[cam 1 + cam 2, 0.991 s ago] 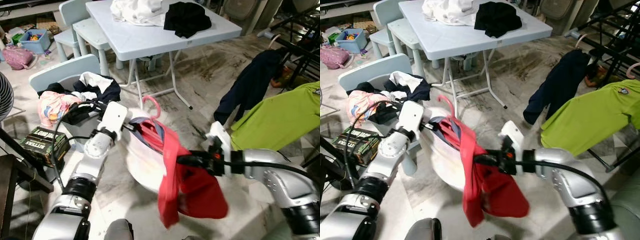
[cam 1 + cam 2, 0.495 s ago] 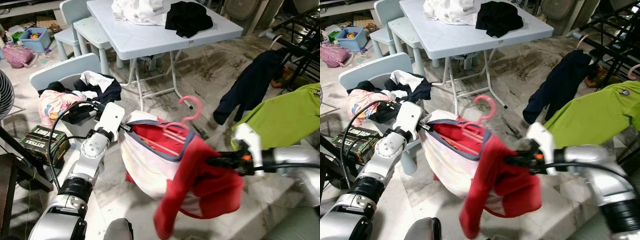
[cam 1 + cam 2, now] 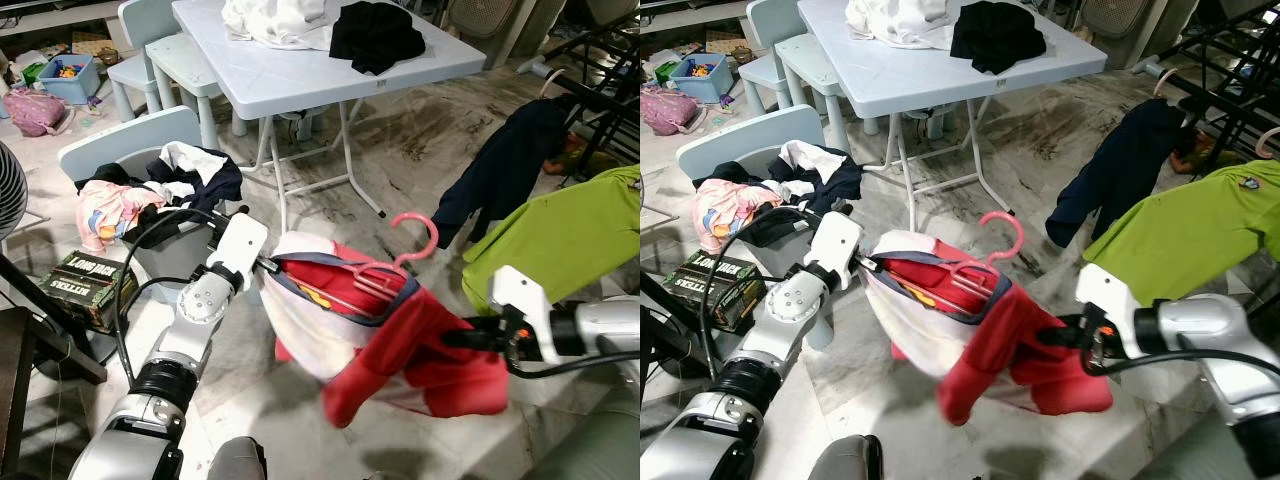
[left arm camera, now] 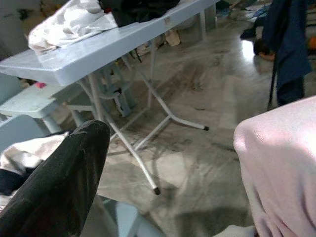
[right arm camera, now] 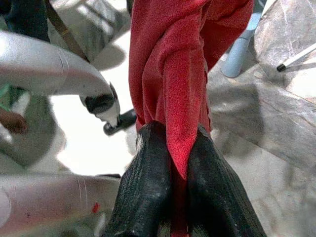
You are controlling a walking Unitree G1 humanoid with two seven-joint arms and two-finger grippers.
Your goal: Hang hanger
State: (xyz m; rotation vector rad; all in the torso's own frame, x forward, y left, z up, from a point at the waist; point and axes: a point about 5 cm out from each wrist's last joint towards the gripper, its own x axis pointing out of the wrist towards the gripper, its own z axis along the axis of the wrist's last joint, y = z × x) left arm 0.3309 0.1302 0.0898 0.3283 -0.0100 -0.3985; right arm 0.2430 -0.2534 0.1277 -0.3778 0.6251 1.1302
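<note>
Count: one pink plastic hanger (image 3: 398, 262), one red-and-white garment (image 3: 372, 335) on it, two grippers engaged.

The pink plastic hanger has a curved hook standing upward and slightly tilted, with thin pink bars running down into the neck opening of the garment. It is suspended in mid-air between the two arms, above the marble-patterned floor (image 3: 400, 150), in front of the light-blue folding table (image 3: 300, 75).

The garment is red with a white panel on the robot's left side and a dark blue-grey trim at the collar. Its red part hangs in loose folds below the hanger.

The left gripper (image 3: 268, 266) is at the white edge of the garment by the collar. In the left wrist view one black finger (image 4: 59, 182) and pale cloth show; whether the fingers are clamped cannot be told.

The right gripper (image 5: 173, 170) is closed tight on a fold of red cloth, the fabric pinched between both black fingers (image 5: 148, 182). In the eye views it sits at the garment's right side.

Surroundings: two garments lie on the table, one white pile (image 3: 275, 20) and one black pile (image 3: 375, 35). One lime-green shirt (image 3: 560, 235) and one dark navy garment (image 3: 500, 165) hang at the robot's right. One pale chair (image 3: 125, 140) holds mixed clothing.
</note>
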